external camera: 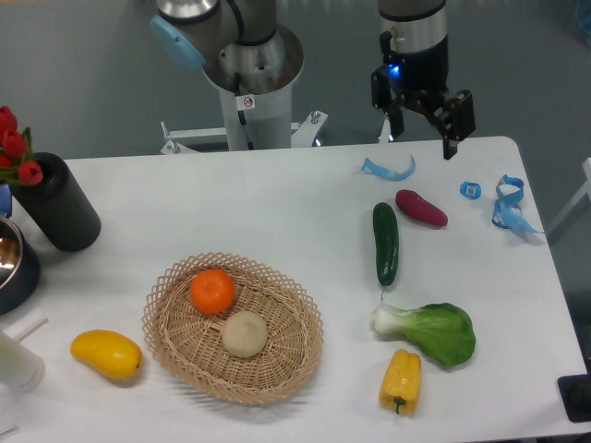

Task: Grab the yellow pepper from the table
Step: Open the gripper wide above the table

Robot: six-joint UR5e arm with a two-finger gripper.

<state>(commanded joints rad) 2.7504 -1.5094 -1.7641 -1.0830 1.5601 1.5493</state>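
White counter (277, 194) w/ rounded corners. On it: wicker basket (175, 346) front-centre, yellow mango-like fruit (106, 354) at its left, black cylinder (57, 205) far left. Right side: cucumber (386, 243), purple veg (421, 208), bok choy (434, 330), yellow pepper (401, 380) just beside it, blue bits (508, 205) by far edge

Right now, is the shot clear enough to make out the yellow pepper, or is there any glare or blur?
Fixed camera view: light is soft and even, shadows faint. The pepper is sharp, with only a small shine on its skin. The white table is bright but not blown out. The gripper at the far edge is slightly soft, with a blue light glowing above it.
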